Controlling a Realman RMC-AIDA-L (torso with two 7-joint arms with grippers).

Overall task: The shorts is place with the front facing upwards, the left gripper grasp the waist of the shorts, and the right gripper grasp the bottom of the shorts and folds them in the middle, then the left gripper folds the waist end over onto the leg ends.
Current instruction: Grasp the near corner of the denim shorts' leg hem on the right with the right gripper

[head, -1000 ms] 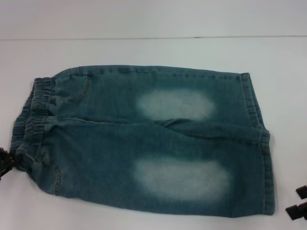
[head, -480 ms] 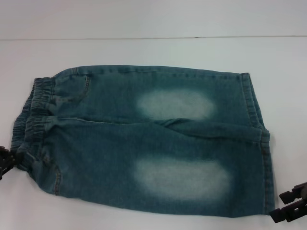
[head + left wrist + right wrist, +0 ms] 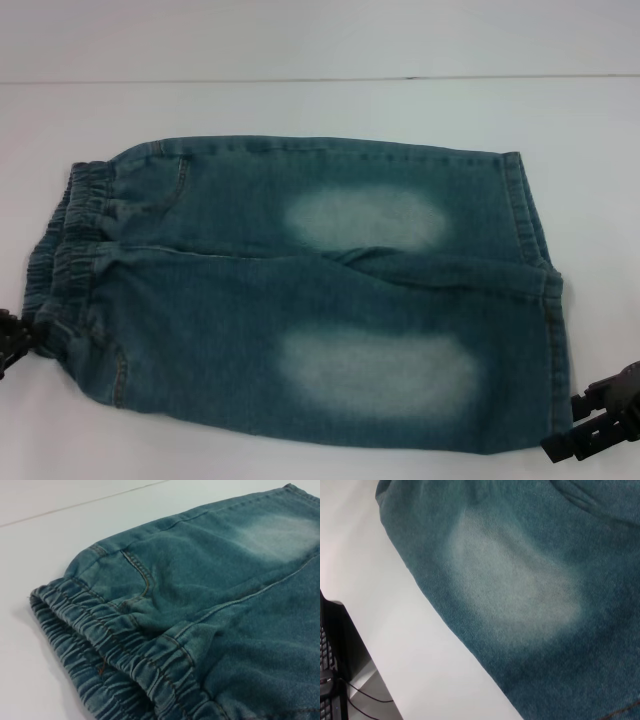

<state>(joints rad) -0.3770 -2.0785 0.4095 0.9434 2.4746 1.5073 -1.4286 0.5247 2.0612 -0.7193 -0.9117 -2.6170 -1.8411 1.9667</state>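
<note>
Since the earlier frame, the right claw (image 3: 597, 427) has advanced to the near corner of the leg ends (image 3: 545, 300); it is spread open. We see the shorts (image 3: 300, 290) lying flat, front up, on the white counter (image 3: 300, 105). At the waist of the shorts (image 3: 62, 250) sits the left claw (image 3: 12, 338), state indiscernible. No writing is legible.

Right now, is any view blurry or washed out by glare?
Head view: soft overall, shorts evenly lit, no glare. Left wrist view: waist of the shorts sharp, far fabric softer. Right wrist view: denim close and slightly blurred, no glare.
</note>
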